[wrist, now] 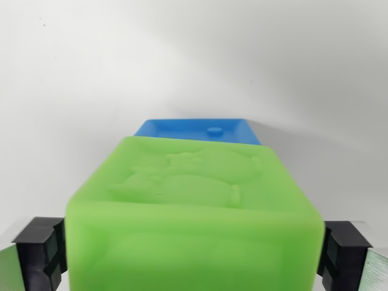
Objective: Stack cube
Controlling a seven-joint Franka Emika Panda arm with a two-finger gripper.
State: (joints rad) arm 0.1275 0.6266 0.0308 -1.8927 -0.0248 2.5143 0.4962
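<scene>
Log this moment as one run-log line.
pincer: shut on green cube | blue cube: partly hidden behind green cube | surface: white | stack: contact unclear

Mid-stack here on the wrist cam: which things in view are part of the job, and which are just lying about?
Part of the job:
green cube, clamped between the gripper fingers
blue cube, partly hidden behind the green one

Just lying about:
nothing; only the white surface shows
</scene>
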